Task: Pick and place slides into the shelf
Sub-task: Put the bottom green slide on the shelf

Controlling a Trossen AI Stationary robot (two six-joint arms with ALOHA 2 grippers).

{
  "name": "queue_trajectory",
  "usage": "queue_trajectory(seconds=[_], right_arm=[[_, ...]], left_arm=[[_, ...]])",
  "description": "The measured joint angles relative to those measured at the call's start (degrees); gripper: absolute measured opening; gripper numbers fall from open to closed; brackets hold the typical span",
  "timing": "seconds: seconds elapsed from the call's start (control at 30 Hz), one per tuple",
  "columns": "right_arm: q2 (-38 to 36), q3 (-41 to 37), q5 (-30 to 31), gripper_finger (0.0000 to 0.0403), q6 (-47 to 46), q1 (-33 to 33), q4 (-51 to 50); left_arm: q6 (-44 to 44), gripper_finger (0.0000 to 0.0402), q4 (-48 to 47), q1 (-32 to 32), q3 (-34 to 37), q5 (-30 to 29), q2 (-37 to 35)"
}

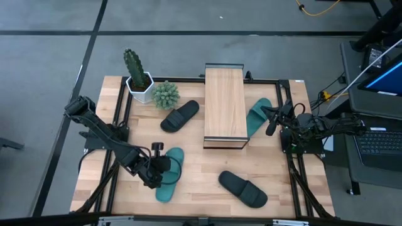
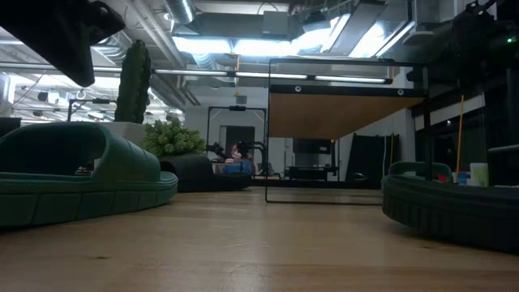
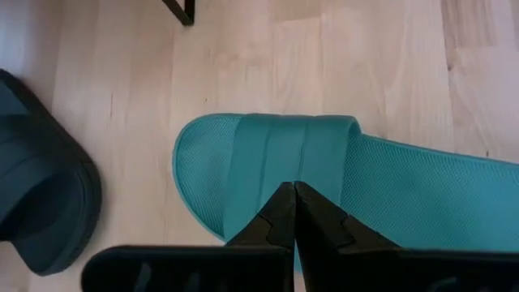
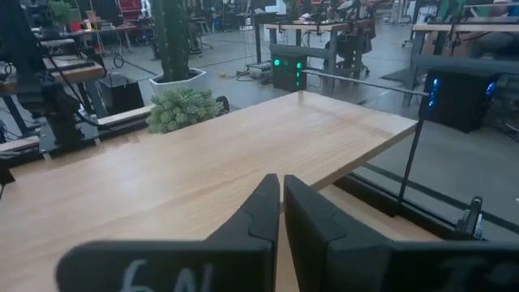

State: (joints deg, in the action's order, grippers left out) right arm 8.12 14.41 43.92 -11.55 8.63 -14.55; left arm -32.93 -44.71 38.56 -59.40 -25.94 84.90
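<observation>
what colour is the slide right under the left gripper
Teal-green slide, clearest in the left wrist view, below the shut left gripper.

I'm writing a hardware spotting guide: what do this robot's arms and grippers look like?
Both arms are dark, jointed, with cables trailing along them. The left gripper has two black angular fingers tapering to points. The right gripper has matching black fingers, with pale handwritten characters on its body.
</observation>
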Motion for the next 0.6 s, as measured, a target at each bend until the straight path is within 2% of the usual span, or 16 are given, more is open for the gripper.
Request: queue_trajectory(seconds=[0.43,0.6], right_arm=[[0.0,0.0,0.0,0.0023,-0.1,0.0,0.0],[0.0,0.0,0.0,0.0023,-0.3,0.0,0.0]], left_arm=[[0.4,0.0000,0.2,0.2,0.0,-0.5,0.0],[-2.5,0.0011,0.2,0.2,0.0,0.0,0.0]])
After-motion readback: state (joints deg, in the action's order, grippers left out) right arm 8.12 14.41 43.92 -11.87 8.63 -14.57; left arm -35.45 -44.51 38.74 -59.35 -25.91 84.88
